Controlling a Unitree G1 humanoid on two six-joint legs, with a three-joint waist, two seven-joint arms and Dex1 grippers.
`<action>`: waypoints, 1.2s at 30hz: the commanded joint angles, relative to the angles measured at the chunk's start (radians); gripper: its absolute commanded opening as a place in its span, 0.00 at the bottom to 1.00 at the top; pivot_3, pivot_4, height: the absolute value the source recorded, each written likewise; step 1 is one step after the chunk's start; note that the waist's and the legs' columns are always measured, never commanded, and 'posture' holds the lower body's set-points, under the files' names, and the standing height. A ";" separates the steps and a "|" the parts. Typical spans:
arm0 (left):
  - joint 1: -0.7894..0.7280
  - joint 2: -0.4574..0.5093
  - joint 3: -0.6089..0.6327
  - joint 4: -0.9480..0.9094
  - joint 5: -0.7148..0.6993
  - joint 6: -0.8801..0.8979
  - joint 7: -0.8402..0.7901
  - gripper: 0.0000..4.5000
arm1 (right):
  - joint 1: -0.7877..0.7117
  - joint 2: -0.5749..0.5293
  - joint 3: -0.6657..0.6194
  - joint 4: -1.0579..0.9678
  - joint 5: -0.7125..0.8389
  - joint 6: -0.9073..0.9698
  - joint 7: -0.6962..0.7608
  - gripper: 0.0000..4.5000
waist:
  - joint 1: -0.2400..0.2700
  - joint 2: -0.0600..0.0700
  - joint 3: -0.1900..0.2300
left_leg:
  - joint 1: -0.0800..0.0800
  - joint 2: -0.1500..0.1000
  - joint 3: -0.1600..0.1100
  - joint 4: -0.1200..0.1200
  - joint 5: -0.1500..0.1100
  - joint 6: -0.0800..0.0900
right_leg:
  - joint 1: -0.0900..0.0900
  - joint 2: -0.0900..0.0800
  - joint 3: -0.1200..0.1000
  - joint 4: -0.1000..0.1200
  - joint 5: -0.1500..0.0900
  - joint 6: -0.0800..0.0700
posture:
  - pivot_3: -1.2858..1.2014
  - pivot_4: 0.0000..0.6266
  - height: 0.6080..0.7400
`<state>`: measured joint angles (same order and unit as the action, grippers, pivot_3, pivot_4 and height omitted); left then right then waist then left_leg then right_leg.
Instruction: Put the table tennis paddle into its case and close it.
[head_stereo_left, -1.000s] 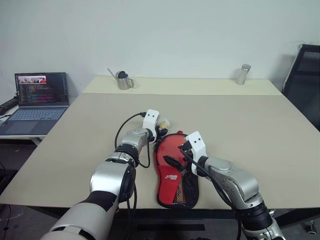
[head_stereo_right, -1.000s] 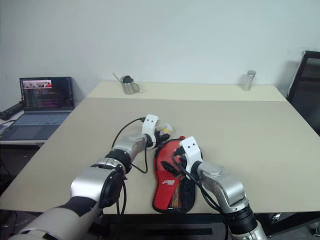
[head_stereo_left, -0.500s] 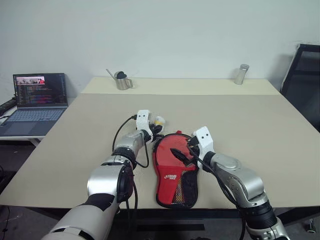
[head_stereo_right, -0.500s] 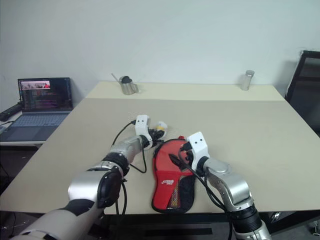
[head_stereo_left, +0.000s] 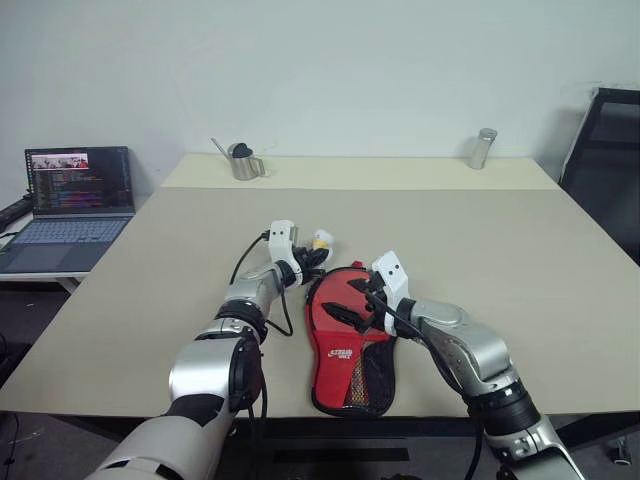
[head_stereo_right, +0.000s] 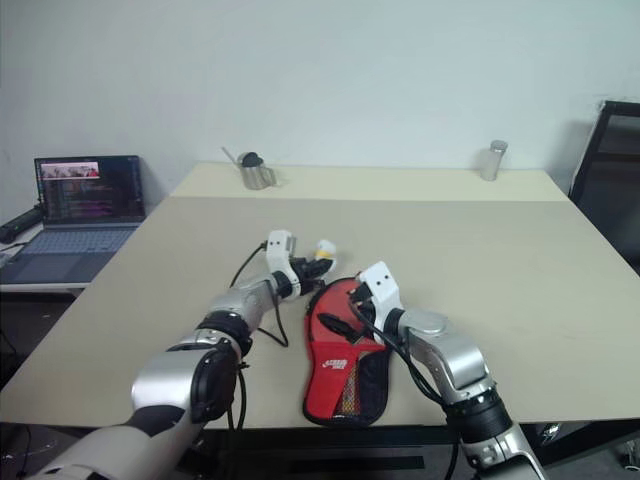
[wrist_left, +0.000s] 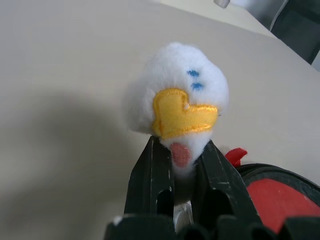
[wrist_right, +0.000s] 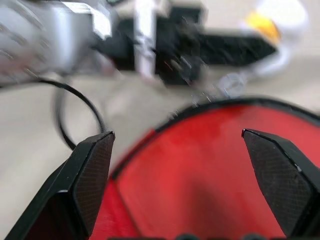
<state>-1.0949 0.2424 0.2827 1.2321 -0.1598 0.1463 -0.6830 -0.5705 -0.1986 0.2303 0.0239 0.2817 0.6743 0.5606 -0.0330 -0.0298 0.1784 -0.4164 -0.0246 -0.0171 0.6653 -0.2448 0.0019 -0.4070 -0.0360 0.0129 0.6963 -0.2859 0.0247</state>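
My left gripper (wrist_left: 179, 165) is pinching the small white-yellow charm (wrist_left: 181, 100), lifting it just off the table (head_stereo_left: 500, 240). My right gripper (wrist_right: 180, 185) is hovering spread wide over the red case (head_stereo_left: 348, 340), which is lying near the table's front edge.

Fluffy plush charm (wrist_left: 176, 100) with stitched yellow patch, red fabric case (head_stereo_left: 345, 335), matt table (head_stereo_left: 500, 250)

— Where's your left gripper (wrist_left: 182, 167)?

— Arm stretched forward over the table, my two black fingers pinched tight together.

— And the right gripper (wrist_right: 180, 165)?

— Reaching forward and angled toward my left arm, jaws spread wide, nothing between them.
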 joint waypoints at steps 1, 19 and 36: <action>0.017 0.026 -0.013 -0.097 -0.024 0.012 -0.065 0.03 | -0.025 0.006 0.023 0.036 -0.030 -0.051 0.024 1.00 | 0.001 0.000 0.000 | 0.000 0.000 0.000 0.000 0.000 0.000 | 0.000 0.000 0.000 0.000 0.000 0.000 | 0.52 0.24 1.00; 0.095 0.146 -0.272 -0.304 0.058 0.040 -0.404 0.03 | 0.020 0.019 0.124 0.122 -0.186 -0.093 0.037 1.00 | 0.001 -0.001 -0.002 | 0.002 0.000 0.000 0.001 0.000 0.000 | 0.001 0.000 0.001 0.001 0.000 0.000 | 0.52 0.24 1.00; -0.186 0.085 -0.356 0.080 0.278 -0.307 -0.179 0.03 | 0.037 0.029 0.150 0.117 -0.217 -0.044 0.042 1.00 | 0.000 -0.003 -0.003 | 0.002 0.000 0.000 0.001 0.000 0.000 | 0.001 0.000 0.000 0.001 0.000 0.000 | 0.52 0.24 1.00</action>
<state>-1.2343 0.3279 -0.0755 1.3133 0.1086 -0.1232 -0.8867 -0.5665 -0.1702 0.3420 0.1107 0.0784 0.5786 0.5878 -0.0326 -0.0333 0.1751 -0.4145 -0.0245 -0.0172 0.6665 -0.2447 0.0017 -0.4056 -0.0358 0.0129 0.6978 -0.2859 0.0247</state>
